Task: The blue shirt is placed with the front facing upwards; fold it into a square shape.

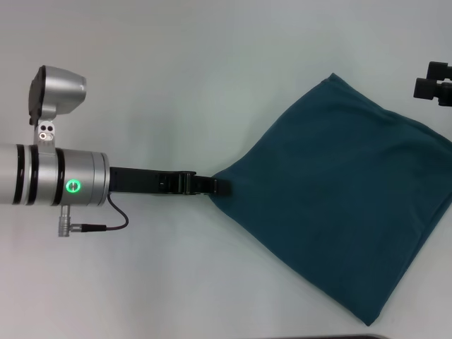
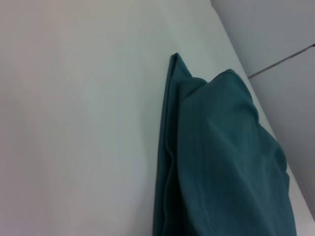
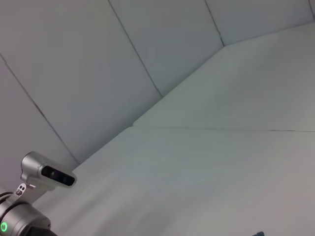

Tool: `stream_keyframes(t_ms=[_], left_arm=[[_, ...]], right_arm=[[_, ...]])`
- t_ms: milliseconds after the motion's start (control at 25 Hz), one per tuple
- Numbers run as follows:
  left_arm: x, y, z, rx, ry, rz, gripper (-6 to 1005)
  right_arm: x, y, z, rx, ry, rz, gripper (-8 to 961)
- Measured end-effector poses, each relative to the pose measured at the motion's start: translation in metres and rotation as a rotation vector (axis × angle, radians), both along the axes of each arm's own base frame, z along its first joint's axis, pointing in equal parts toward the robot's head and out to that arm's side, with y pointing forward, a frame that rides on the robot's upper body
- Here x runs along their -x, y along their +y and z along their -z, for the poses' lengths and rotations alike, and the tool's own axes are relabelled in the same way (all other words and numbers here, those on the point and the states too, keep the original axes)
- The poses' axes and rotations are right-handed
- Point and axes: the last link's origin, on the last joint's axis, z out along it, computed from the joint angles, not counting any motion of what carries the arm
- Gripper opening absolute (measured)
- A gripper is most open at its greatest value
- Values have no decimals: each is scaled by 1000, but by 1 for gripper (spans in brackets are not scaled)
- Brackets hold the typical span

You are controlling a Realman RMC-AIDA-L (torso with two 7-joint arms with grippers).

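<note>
Two arms: only the left one is at work; the right one is parked at the far right edge.
Left claw (image 1: 212, 186): dark fingers reach out flat from the silver wrist, low over the desk, and are still closing, about half open, at the left corner of the blue shirt (image 1: 339, 201).
Right claw (image 1: 432, 83): only a dark part shows at the far right edge, clear of the cloth; I cannot tell whether it is open or closed.
Shirt position: right half of the white desk (image 1: 176, 85), lying flat, its right edge running out of the head view.
Shirt look: dark teal, plain on the side that shows, no lettering visible. Already folded into a rough square, turned so one corner points left and one points near. The left wrist view shows several layers stacked at an edge, with soft rounded folds.
Handling, as I judge it: light, limp and soft; layers will slide over each other if dragged.
Where to hold: at a corner or along a folded edge, pinching all layers together.
Progress, as I judge it: near the end, only squaring up remains.
</note>
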Motion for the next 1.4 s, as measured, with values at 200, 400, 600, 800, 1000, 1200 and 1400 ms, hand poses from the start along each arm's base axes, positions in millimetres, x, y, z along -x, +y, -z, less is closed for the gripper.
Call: stream_keyframes(t_ms=[200,400,600,800,1000,1200,1400], left_arm=[[0,0,2,-1,8,6,293],[-2,1,3,1,13,19,144],[-1,3,0,-2,18,22,77],[1,9,-10,-14,31,30,78],[2,14,-18,-23,34,34,77],[-1,12,-20,-1,21,41,76],[2,8,-25,31,11,19,95]], right_arm=[[-1,-1,0,-1,0,3,917],[-1,-1,0,-1,0,3,915],[-2,-2,0,-1,2,5,915],[-2,-2,2,-7,10,5,915],[-1,-2,3,-8,18,5,915],[-2,-2,3,-14,23,9,915],[-2,-3,2,-15,23,10,915]])
